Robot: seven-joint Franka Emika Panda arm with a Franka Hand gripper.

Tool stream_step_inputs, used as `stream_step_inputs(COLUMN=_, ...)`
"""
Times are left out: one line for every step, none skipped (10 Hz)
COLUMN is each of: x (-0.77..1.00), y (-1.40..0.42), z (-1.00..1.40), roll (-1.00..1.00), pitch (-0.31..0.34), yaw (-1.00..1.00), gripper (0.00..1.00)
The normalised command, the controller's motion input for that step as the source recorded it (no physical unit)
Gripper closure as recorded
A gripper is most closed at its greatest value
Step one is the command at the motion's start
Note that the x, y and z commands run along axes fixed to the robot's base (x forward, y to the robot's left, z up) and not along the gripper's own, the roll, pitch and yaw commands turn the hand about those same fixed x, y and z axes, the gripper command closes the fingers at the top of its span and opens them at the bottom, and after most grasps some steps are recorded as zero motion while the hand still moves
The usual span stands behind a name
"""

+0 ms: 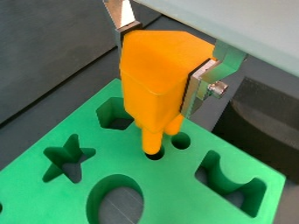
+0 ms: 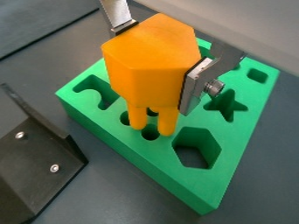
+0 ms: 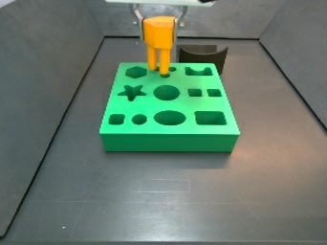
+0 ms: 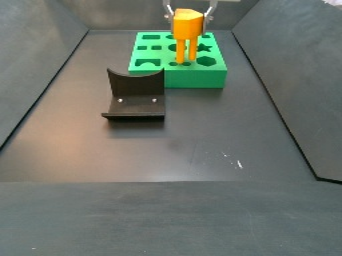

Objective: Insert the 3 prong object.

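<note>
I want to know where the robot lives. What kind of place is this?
Probably a robot test bench, not a home: a bare dark floor with walls, a green block with shape holes, and a fixture. The pincer holds the orange 3 prong object over the block.

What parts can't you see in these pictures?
- One prong tip of the 3 prong object: hidden in both wrist views.
- Gripper above its jaws: cut off by the frame edge in both side views.
- Dark fixture: partly behind the block in a side view.
</note>
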Motion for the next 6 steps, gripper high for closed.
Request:
stream_step_inputs(x=0.0, y=0.0, z=-0.2, roll=0.11, pitch=0.0, yaw=-0.53, gripper=1.0)
stream_step_inputs(x=0.1, y=0.0, z=-0.16, roll=0.1, pitch=0.0, yaw=-0.45, gripper=1.0)
stream_step_inputs(x=0.16, y=0.0, z=-0.18, roll=0.12, pitch=0.007, yaw=-0.37, gripper=1.0)
stream_step_inputs(x=0.18, y=0.0, z=-0.15, roll=0.08, pitch=0.004, yaw=-0.43, gripper=1.0)
stream_step_inputs(x=0.26, y=0.0, z=-0.16, roll=0.05, pitch=0.0, yaw=-0.51, gripper=1.0)
stream_step_inputs(x=0.26, y=0.0, z=-0.16, roll=0.03, pitch=0.0, yaw=-0.47, gripper=1.0)
